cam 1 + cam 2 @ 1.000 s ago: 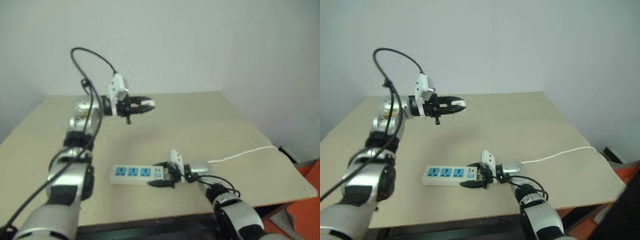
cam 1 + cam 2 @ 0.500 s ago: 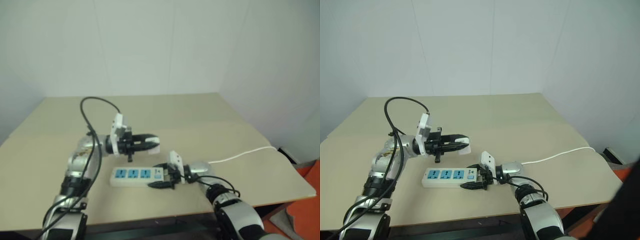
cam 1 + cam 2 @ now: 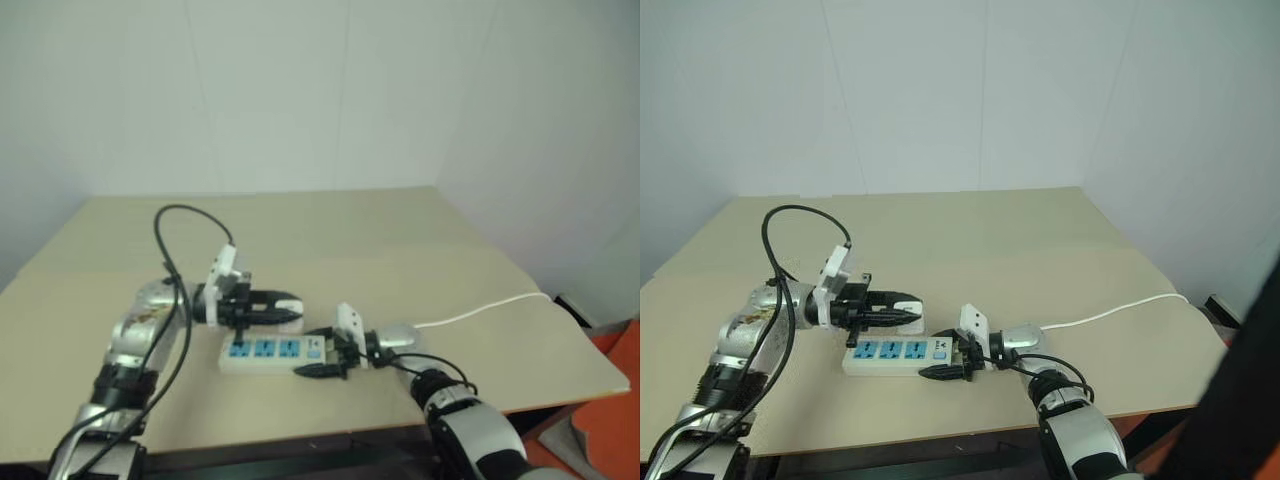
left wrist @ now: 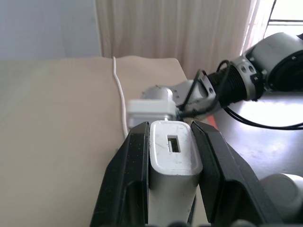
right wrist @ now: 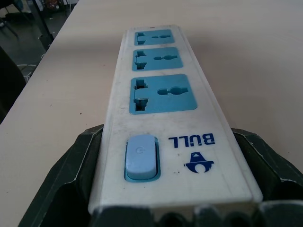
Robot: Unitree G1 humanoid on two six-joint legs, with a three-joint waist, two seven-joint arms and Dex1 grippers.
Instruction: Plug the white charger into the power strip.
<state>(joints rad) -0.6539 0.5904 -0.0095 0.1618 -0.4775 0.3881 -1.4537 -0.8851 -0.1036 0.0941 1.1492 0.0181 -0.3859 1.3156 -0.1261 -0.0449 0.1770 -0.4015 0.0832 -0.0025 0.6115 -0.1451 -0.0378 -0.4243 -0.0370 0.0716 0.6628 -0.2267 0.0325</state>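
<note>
The white charger (image 3: 287, 300) is held in the left pincer, just above and behind the power strip (image 3: 270, 350).

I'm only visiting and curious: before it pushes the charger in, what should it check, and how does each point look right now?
1. Charger clamped in left pincer: ok.
2. Strip held at its switch end by right pincer: ok.
3. Three blue sockets free: ok.
4. Charger over the strip: ok, roughly; exact socket cannot tell.
5. Prongs facing the sockets: cannot tell.
6. Cord lying clear across the table: ok.
</note>
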